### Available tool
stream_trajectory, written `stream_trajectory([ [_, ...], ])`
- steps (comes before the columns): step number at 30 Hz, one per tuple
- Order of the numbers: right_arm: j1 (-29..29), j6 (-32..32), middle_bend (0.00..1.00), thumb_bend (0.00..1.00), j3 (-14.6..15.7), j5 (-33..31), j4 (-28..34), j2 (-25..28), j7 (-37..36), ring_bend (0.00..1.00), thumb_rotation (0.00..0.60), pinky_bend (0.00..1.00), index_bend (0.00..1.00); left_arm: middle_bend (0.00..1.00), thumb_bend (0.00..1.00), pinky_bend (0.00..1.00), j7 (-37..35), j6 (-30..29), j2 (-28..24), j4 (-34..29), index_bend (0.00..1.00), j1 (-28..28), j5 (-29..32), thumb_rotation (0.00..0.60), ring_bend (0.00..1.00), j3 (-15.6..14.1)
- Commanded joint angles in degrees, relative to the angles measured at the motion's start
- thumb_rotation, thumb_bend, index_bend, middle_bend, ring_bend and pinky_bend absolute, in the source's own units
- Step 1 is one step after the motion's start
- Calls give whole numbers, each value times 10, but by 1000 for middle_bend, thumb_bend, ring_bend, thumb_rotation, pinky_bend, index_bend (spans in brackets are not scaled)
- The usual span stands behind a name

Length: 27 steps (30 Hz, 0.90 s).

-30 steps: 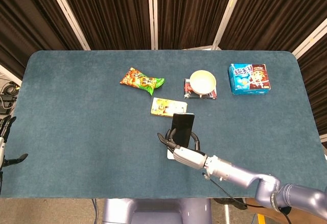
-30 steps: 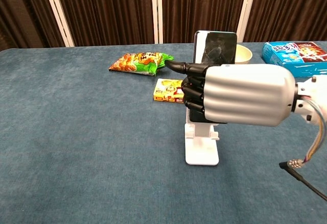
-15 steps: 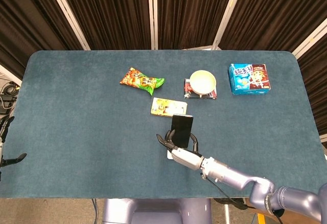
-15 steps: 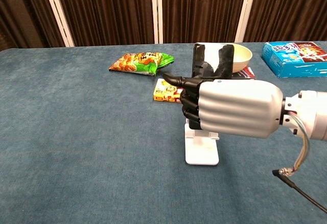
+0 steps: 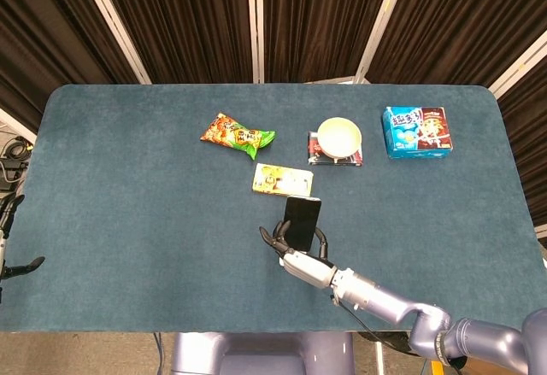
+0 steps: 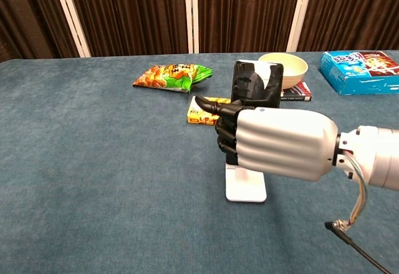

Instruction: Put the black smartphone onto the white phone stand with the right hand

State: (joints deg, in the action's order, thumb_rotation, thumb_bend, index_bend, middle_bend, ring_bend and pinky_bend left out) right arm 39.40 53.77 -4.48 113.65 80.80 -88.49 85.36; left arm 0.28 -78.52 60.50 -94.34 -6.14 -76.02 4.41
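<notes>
- The right hand [image 6: 274, 143] has its dark fingers [image 6: 225, 132] curled around the lower part of the phone [image 6: 255, 82]; the thumb pokes out to the left in the chest view.
- The phone stands upright on its narrow end, dark screen facing the chest camera with pale reflections across it. Its top half rises clear above the hand.
- In the head view the same hand [image 5: 301, 255] shows with fingers on both sides of the phone [image 5: 302, 223].
- The stand [image 6: 245, 184] sits on the desk directly below the hand, with its flat white base and short upright visible. Whether the phone's lower edge already rests in the stand cannot be told, as the hand hides that spot.
- The silver right arm [image 5: 402, 307] runs from the hand toward the near right edge of the desk.
- Just beyond the phone lies a small yellow packet [image 5: 282, 179]. Farther back are a red and green snack bag [image 5: 238, 133], a cream bowl [image 5: 339, 137] sitting on a dark booklet [image 5: 314, 148], and a blue box [image 5: 417, 131].
- The left hand [image 5: 8, 243] hangs off the left edge of the blue desk [image 5: 128, 213], fingers spread and holding nothing.
</notes>
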Motion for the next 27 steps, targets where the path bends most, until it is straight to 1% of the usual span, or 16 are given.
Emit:
stream_trajectory([
  [1, -1, 2, 536, 540, 3, 2, -2, -2, 0, 404, 600, 114, 586, 0, 0, 0, 0, 0, 0, 0, 0, 0, -1, 600, 0, 0],
  [18, -1, 30, 504, 540, 8, 29, -41, -21, -2, 399, 600, 103, 576, 0, 0, 0, 1, -1, 0, -2, 0, 0, -2, 600, 0, -1],
  [27, -6, 34, 487, 539, 4, 24, -43, -23, 5, 386, 600, 93, 574, 0, 0, 0, 1, 0, 0, -2, 0, 0, -2, 600, 0, -1],
])
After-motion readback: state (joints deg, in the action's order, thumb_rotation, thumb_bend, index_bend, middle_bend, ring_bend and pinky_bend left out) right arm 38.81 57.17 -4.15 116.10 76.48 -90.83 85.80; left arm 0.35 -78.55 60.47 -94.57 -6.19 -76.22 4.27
